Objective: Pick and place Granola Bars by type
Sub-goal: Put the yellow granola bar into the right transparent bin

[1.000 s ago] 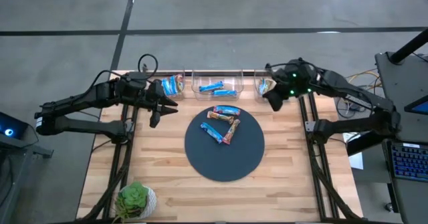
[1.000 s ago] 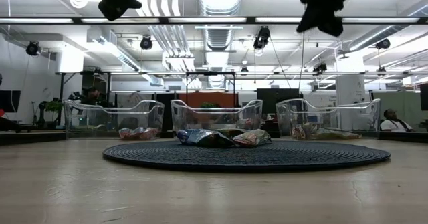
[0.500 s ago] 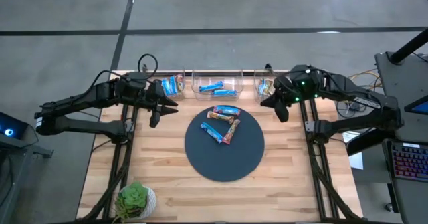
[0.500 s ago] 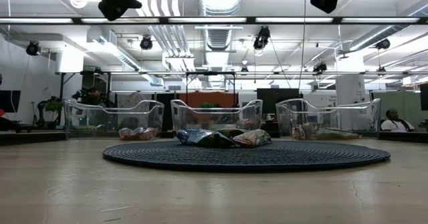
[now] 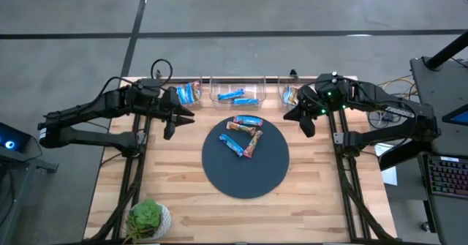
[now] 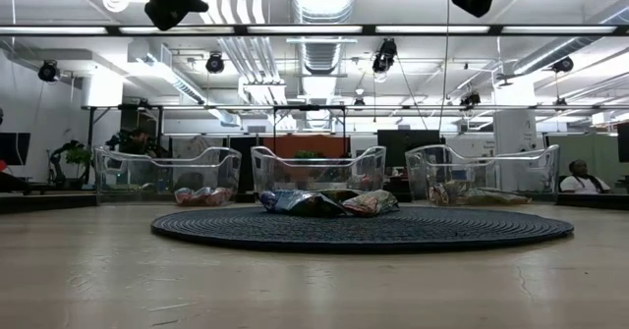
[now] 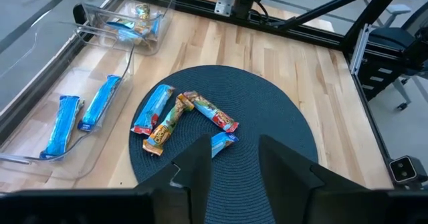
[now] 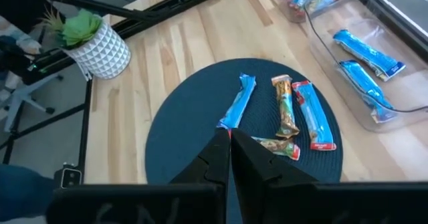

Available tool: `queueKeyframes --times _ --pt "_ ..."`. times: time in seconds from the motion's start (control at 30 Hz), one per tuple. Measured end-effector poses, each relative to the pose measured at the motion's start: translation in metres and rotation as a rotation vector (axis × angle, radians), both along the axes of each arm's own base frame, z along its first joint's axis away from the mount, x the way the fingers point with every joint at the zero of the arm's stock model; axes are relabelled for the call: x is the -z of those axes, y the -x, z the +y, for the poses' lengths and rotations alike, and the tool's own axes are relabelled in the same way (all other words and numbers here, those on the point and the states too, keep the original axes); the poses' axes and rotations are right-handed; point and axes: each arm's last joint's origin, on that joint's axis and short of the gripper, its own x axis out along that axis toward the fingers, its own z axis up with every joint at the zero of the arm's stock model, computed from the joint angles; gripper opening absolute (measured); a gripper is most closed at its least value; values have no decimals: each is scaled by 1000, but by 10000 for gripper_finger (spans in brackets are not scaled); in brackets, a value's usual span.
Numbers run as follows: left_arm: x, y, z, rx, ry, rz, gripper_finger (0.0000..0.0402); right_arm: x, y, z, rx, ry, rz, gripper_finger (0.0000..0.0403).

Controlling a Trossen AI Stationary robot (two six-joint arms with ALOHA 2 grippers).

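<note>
While both arms hang above the back of the surface [image 5: 168, 194], we find the loose bars lying between them on the round dark mat [image 5: 246, 173]; four remain there in a small cluster on the mat's far half: a blue-and-red bar [image 5: 248, 121], a brown-tan bar [image 5: 241, 129], another brown-tan bar [image 5: 254, 142] and a bright blue bar [image 5: 232, 146]; three clear bins stand along the back edge, the left bin [image 5: 189, 93] with blue-and-white bars, the middle bin [image 5: 238, 95] with bright blue bars, the right bin [image 5: 291, 95] with tan ones.

From the right tool [image 5: 305, 121] the cluster lies inward toward the middle of the surface and a little nearer the front; from the left tool [image 5: 174, 121] it lies inward the other way, at a rather longer reach, so we judge the right arm the nearer; its fingers [image 8: 221, 158] are pressed close with nothing between them, while the left tool's fingers [image 7: 200, 164] stand narrowly apart and empty.

We read the bright blue bar's long axis as slanted across the mat; a grasp should close across its narrow width.

The wrappers are shiny, crinkled film, likely slippery; the mat looks woven and ribbed; the bins are thin clear plastic; the surface is pale planked wood.
</note>
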Motion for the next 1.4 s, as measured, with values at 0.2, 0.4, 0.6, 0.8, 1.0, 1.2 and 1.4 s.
queueKeyframes --times 0.2,0.4,0.6,0.8,1.0,1.2,1.4 --pt "0 0 0 2 -4 -1 68 0 -1 0 -11 16 -1 8" --pt "-1 0 0 10 -21 -6 12 -3 -3 -1 -17 33 -39 8" --pt "-1 -1 0 18 -38 -11 0 -3 -4 -1 -26 48 -48 8" --pt "-1 -1 0 21 -45 -14 0 -5 -5 -1 -33 63 -70 8" --pt "-1 -1 0 21 -45 -14 0 -6 -5 -1 -46 85 -82 8" --pt "-1 -1 0 28 -58 -14 0 -6 -5 -1 -80 126 -80 8" --pt "-2 -1 0 31 -65 -17 0 -5 -7 -2 -85 129 -74 8"
